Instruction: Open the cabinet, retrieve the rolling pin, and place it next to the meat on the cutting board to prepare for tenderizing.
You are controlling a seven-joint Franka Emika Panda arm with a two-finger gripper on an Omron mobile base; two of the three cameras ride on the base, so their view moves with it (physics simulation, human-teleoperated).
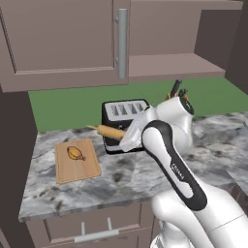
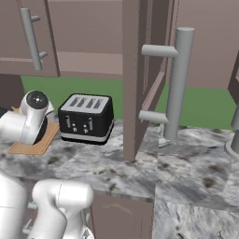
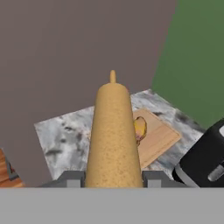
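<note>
Carrying the rolling pin (image 3: pixel 113 135) clamped in my claw (image 3: pixel 113 177) above the table, just beside the toaster (image 1: pixel 123 118), I judge it stiff, light, best gripped mid-barrel, heading toward the cutting board (image 1: pixel 77 161).

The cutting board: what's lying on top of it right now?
The meat lies on the cutting board. In the hand view the rolling pin, held above, covers part of both.
</note>
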